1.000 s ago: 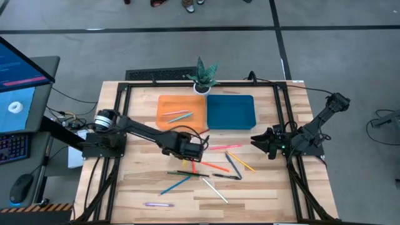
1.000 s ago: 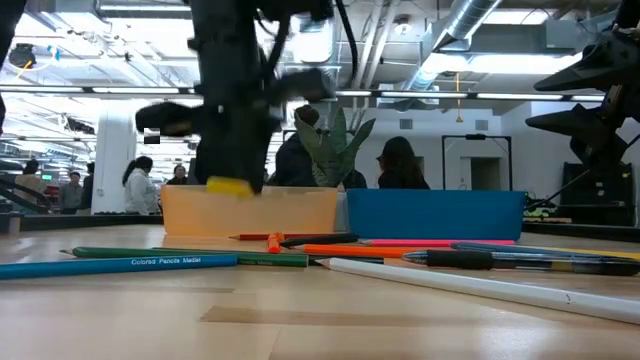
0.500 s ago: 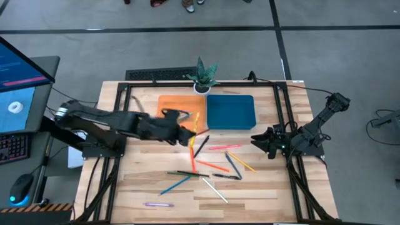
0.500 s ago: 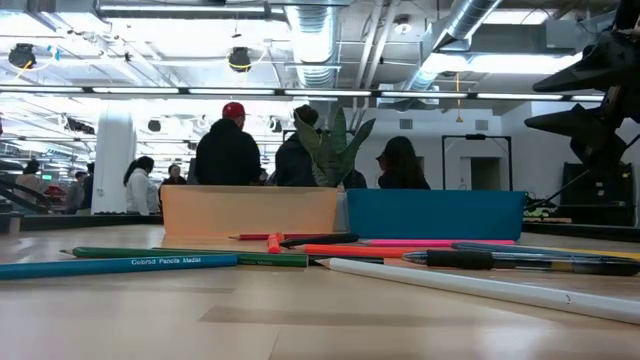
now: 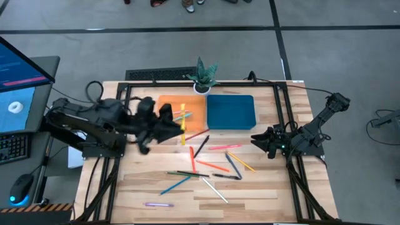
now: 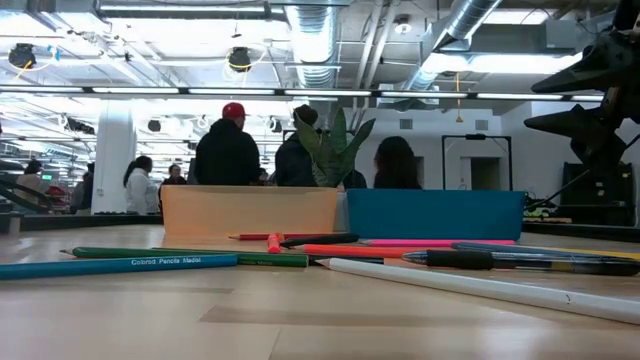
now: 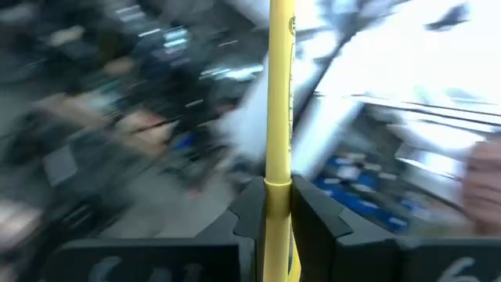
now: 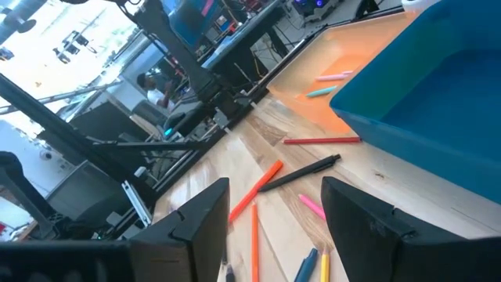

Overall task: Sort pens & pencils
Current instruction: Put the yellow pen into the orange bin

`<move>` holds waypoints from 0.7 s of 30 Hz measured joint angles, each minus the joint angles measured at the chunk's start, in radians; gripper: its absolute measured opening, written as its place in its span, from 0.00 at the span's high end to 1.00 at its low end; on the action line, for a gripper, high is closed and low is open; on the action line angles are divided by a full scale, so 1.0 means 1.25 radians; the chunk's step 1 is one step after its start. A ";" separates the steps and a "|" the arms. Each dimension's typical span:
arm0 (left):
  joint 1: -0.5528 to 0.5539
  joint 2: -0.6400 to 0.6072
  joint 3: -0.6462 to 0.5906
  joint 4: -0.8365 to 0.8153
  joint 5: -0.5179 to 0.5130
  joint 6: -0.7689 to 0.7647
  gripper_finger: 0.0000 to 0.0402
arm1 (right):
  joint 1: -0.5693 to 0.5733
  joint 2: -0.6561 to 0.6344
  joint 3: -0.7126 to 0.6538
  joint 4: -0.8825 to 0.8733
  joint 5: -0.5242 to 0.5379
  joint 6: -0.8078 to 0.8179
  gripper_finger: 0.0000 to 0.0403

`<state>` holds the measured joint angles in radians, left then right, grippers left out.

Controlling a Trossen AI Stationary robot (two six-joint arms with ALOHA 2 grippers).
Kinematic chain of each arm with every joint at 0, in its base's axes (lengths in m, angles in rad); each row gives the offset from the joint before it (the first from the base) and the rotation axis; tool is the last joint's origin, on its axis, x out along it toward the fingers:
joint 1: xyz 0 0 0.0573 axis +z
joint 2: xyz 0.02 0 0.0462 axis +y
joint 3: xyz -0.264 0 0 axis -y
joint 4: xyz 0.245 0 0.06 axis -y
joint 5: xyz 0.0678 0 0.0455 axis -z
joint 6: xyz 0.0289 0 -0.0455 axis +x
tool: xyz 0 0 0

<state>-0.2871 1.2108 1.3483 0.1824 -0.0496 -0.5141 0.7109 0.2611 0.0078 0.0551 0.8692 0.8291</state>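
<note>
Swinging back off the scatter of pens and pencils, the left gripper (image 5: 180,128) has lifted away from the middle of the table and now hangs over the near left corner of the orange tray (image 5: 167,106), a yellow pen (image 5: 183,127) pinched between its fingers. The left wrist view settles the grip: both dark fingers (image 7: 317,223) are closed tight on the yellow pen (image 7: 279,94), which stands straight up out of them, everything behind it a smear. From above that same arm is a dark blur. The low view misses it altogether; the arm that filled its left side a second ago is gone, leaving the orange tray (image 6: 250,211), blue tray (image 6: 435,214), potted plant (image 6: 330,150) and people standing in the room behind. Across the boards in front lie a blue pencil (image 6: 120,265), a green one (image 6: 190,256) and a white one (image 6: 480,287). The right gripper (image 5: 257,141) waits at the table's right edge, fingers (image 8: 196,219) part open and empty. Its wrist view shows two pencils (image 8: 329,82) lying inside the orange tray, and a red pencil (image 8: 321,141), a black pen (image 8: 301,172) and an orange pencil (image 8: 254,190) on the wood just outside it.
</note>
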 joint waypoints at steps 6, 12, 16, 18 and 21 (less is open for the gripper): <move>-0.018 0.001 0.000 0.114 0.089 0.091 0.91 | 0.000 0.000 0.000 0.000 0.000 0.000 0.44; -0.018 0.001 0.000 0.111 0.093 0.090 0.91 | 0.000 0.000 0.000 0.000 0.000 0.000 0.44; -0.018 0.001 0.001 0.017 0.009 0.088 0.91 | 0.000 0.000 0.000 0.000 0.000 0.000 0.44; -0.017 0.001 0.001 -0.052 -0.051 0.088 0.91 | 0.000 0.000 0.000 0.000 0.000 0.000 0.44; -0.010 0.001 0.001 -0.179 -0.158 0.054 0.91 | 0.000 0.000 0.000 0.000 0.000 0.000 0.44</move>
<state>-0.2997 1.2118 1.3495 -0.0410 -0.2473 -0.4465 0.7109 0.2611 0.0078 0.0551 0.8692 0.8295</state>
